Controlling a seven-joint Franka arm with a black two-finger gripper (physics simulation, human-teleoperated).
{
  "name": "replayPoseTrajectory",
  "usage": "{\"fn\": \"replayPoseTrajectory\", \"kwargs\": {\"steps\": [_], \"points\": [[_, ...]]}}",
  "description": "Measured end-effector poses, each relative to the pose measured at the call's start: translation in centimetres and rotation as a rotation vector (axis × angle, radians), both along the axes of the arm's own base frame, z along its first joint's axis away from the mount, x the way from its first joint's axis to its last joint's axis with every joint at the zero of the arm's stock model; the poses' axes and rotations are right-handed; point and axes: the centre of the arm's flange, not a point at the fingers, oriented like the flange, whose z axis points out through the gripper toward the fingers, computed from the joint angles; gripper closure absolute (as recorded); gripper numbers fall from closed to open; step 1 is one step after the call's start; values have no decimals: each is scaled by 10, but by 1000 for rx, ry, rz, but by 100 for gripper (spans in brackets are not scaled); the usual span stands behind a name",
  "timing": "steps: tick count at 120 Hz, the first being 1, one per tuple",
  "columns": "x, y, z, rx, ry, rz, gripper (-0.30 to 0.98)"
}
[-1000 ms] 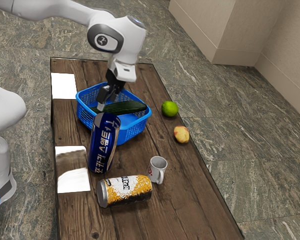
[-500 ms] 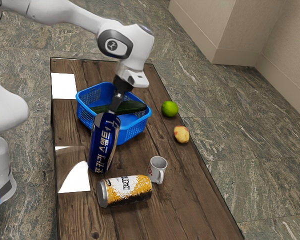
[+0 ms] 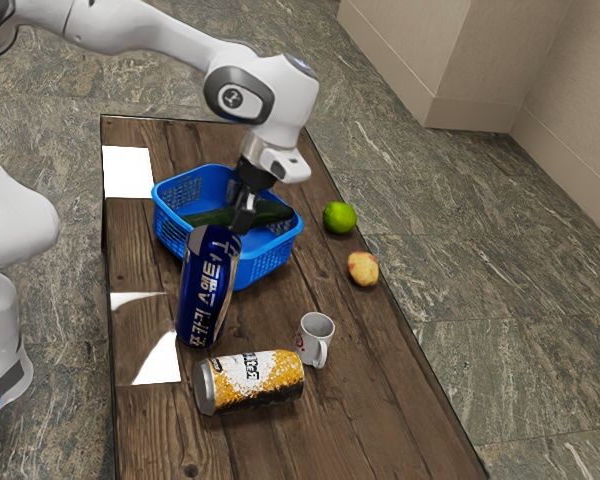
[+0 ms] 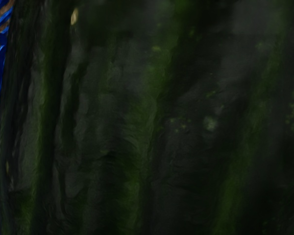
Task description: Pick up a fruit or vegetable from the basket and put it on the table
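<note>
On a plank-grained brown wooden table [image 3: 380, 400] above veined stone flooring [image 3: 510, 330], a long, ridged green cucumber [image 3: 271, 212] lies inside the latticed blue plastic basket [image 3: 170, 222] toward the far end, the black gripper [image 3: 244, 218] at it, whether grasping or released I cannot tell

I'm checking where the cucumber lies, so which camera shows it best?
The exterior view: it shows the cucumber lying in the blue basket, partly hidden by the gripper. The wrist view shows its dark green skin close up.
</note>
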Motion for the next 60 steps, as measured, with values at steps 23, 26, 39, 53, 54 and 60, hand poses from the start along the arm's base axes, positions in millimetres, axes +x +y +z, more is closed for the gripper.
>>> {"fn": "replayPoseTrajectory", "kwargs": {"steps": [23, 26, 39, 53, 54, 60], "points": [[11, -4, 62, 29, -78, 30, 56], [12, -4, 73, 31, -92, 35, 56], [15, 8, 124, 46, -151, 64, 56], [15, 60, 174, 80, -212, 146, 56], [14, 65, 176, 82, -213, 154, 56], [12, 100, 180, 94, -205, 204, 56]]}}
